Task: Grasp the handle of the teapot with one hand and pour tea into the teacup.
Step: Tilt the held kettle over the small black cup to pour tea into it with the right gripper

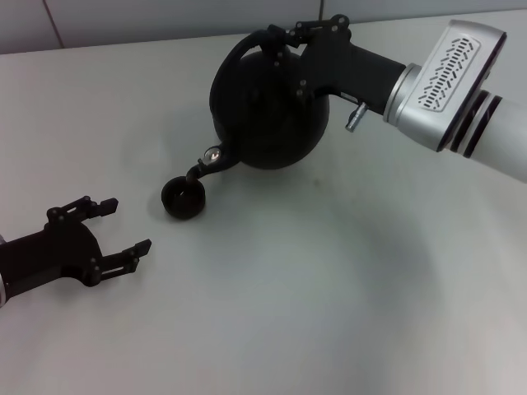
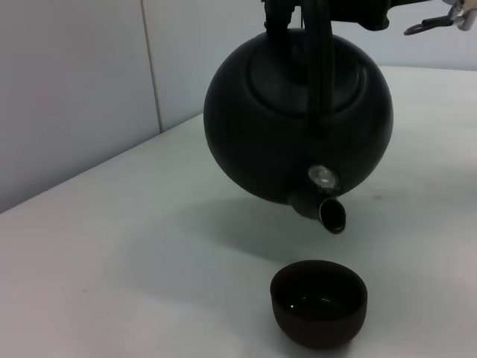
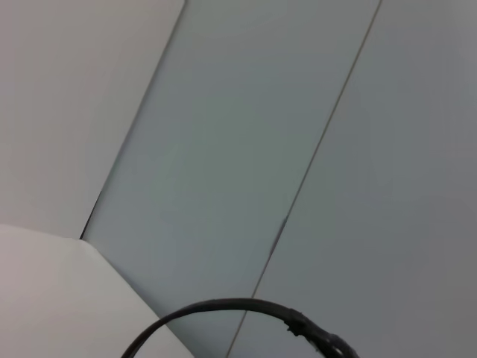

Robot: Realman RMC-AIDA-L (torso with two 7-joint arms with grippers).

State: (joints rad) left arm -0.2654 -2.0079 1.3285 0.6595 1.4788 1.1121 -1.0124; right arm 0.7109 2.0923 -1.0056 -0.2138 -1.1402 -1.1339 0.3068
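Right end effector (image 1: 306, 34) clamped on the handle (image 1: 247, 45), teapot (image 1: 268, 111) tipped, spout (image 2: 328, 210) above the teacup (image 1: 183, 198); left end effector (image 1: 119, 226) spread wide, idle.

one teapot (image 1: 268, 111), one teacup (image 1: 184, 199), two grippers

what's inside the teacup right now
In the left wrist view the teacup sits on the table below the tilted teapot spout, with a faint glint low inside, possibly liquid. Its dark interior hides how much.
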